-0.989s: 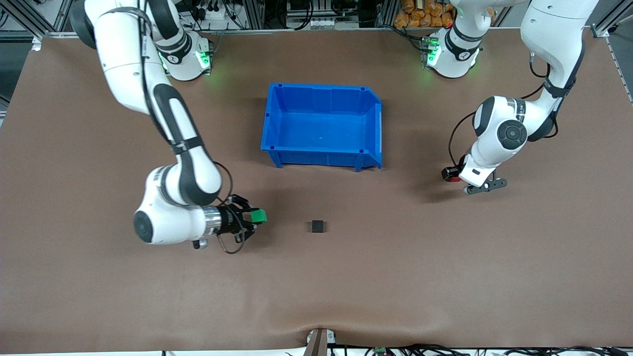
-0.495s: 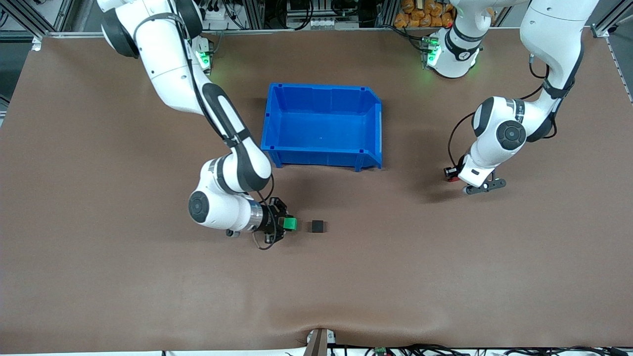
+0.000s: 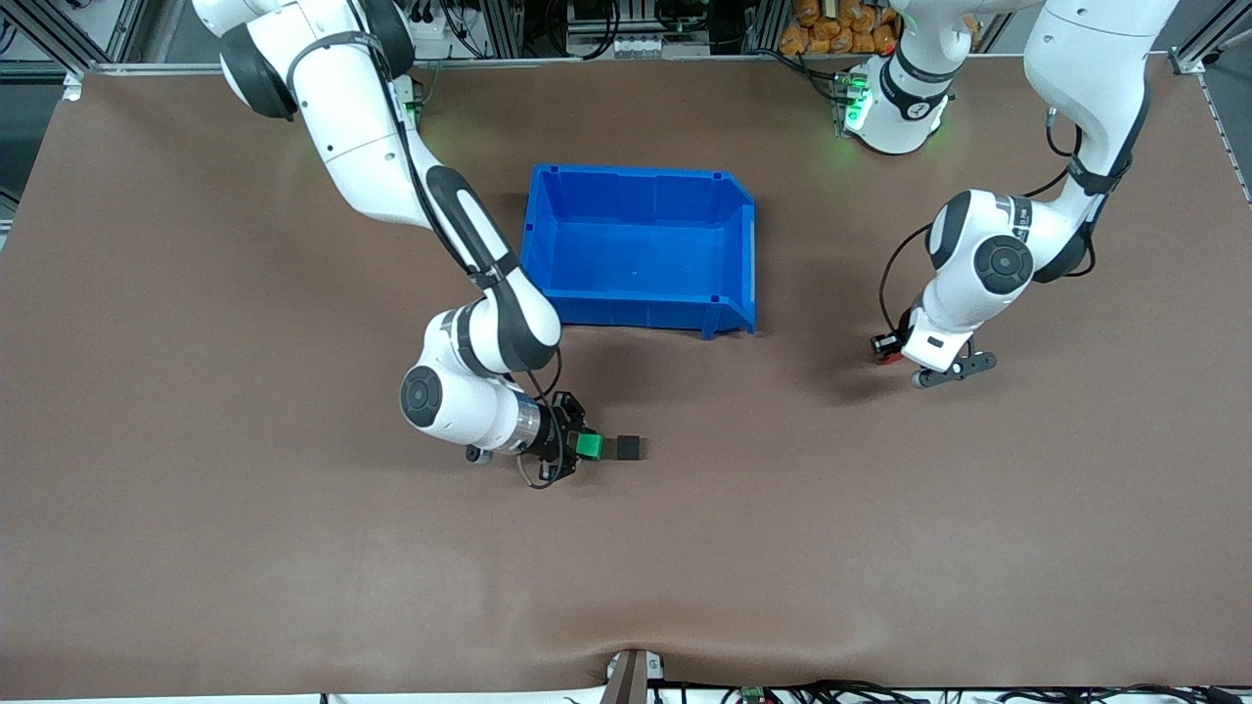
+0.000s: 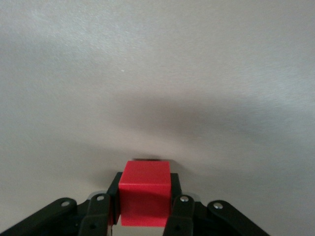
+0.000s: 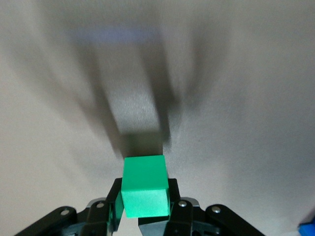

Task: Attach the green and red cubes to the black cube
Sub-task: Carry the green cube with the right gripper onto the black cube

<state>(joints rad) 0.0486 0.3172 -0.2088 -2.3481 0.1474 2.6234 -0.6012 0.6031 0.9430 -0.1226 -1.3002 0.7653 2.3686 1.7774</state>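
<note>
The black cube lies on the brown table, nearer the front camera than the blue bin. My right gripper is shut on the green cube and holds it low, right beside the black cube on the side toward the right arm's end. I cannot tell whether the two cubes touch. The right wrist view shows the green cube between the fingers. My left gripper is shut on the red cube over the table toward the left arm's end. The left wrist view shows the red cube clamped.
The blue bin stands open and empty in the middle of the table, between the two arms. A bracket sits at the table's front edge. Brown table lies around the black cube.
My right arm has swept toward the black cube with the green cube and now holds it right beside it. My left gripper with the red cube has barely shifted.
</note>
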